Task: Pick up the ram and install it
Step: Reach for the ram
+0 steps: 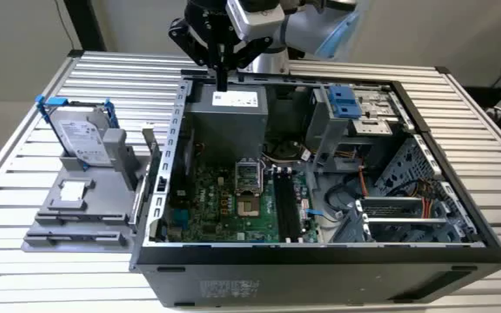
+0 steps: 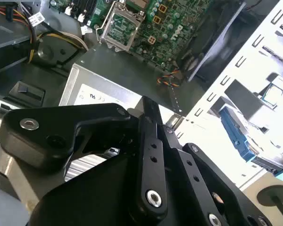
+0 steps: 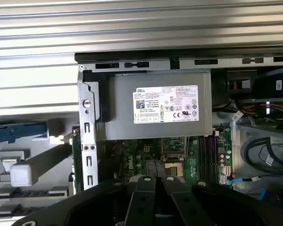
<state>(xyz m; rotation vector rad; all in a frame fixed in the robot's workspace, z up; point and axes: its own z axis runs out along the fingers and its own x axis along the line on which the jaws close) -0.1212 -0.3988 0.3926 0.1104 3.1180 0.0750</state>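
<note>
- Black gripper [image 1: 222, 83] hangs with its fingers [image 2: 150, 141] pressed together, or very nearly so, and nothing held between them.
- Directly beneath the fingertips sits the grey power supply [image 1: 229, 117], inside the open computer case [image 1: 177, 140].
- Lower and off to the side, toward the exterior view's left, what looks like the ram [image 1: 147, 166] stands on edge in a grey holder [image 1: 76, 195], just outside the case wall.
- Farther below, inside the case, lie the black motherboard slots [image 1: 286, 205], well apart from the ram.
- Judgement: the pick is not yet made. A good grasp would need the fingers opened, squared to the thin board, and pinching its flat faces near mid-length, clear of the case wall.
</note>
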